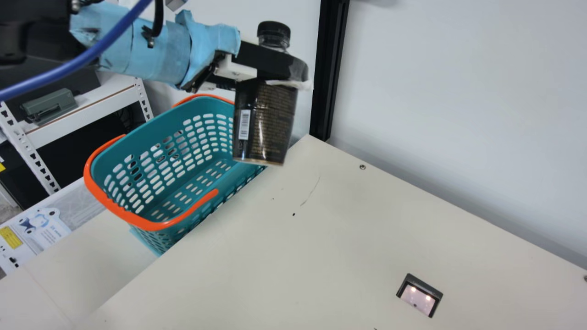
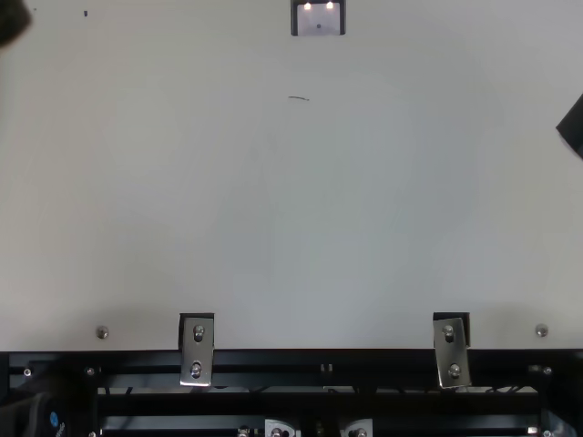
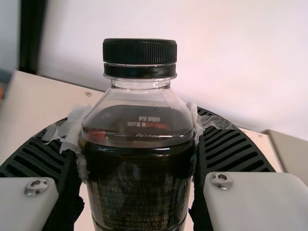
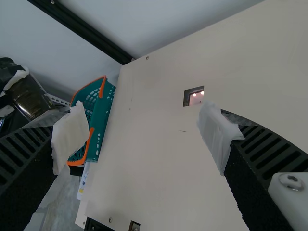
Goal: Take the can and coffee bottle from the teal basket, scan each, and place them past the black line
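Bottle (image 1: 267, 119) — dark label, clear neck, black cap (image 1: 274, 28); raised at far left, slightly tilted, cap up. Barcode (image 1: 245, 124) on its side, in sight from the neck camera. Position against the basket's rim: cannot tell if over or beside.

Left gripper (image 1: 291, 69) — clamped on the bottle, one finger to each side, below the neck.

Right gripper (image 2: 572, 127) — open, fingers wide apart; at right in the top view.

Basket (image 1: 165, 126) — teal, orange handles (image 1: 149, 225); just beside the table's left edge.

Scanner (image 1: 419, 295) — dark frame, two lit lamps; on the table (image 1: 321, 229), well apart from the basket.

Post (image 1: 328, 68) — black, upright, at the table's far left corner.

Shelf (image 1: 82, 112) — white; left of the basket.
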Robot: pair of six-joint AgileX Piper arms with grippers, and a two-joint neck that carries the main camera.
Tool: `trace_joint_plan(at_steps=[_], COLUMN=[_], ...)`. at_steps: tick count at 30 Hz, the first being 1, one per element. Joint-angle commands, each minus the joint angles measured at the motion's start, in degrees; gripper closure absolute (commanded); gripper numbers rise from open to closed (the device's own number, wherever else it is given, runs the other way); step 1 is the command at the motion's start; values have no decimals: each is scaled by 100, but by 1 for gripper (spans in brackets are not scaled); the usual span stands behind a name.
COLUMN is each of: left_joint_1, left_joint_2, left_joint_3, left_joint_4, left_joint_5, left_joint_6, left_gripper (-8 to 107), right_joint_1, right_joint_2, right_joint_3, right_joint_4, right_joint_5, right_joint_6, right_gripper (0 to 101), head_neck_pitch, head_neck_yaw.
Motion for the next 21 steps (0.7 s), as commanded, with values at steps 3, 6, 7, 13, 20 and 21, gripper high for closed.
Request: trace_joint_plan(at_steps=[3,6,7,13,20,21], left_joint_1=[-185,-351,-410,-829,-1365,-1440], left_joint_2=[-215,-351,-391,-586,-689,-694], left_joint_3=[62,97,103,155,213,219], left_joint_4=[-194,-270,-285,-293,-202,-193], left_joint_5=[175,223,223,108,-132,-162], left_joint_6=[-339,-525,-584,-887,-1171,-1195], left_gripper=[89,89,89,89,89,89], right_joint_1=[0,0,0,0,0,0], right_joint_2=[0,0,0,0,0,0], right_joint_3=[0,0,0,0,0,0], right_joint_4=[0,0,0,0,0,0], right_joint_5=[0,0,0,0,0,0], right_joint_6=[0,0,0,0,0,0], right_gripper=[0,0,0,0,0,0], head_neck_pitch=[-129,-110,-111,-173,-204,-206], head_neck_yaw=[-216,-549,-689,-1684,-3043,-3223])
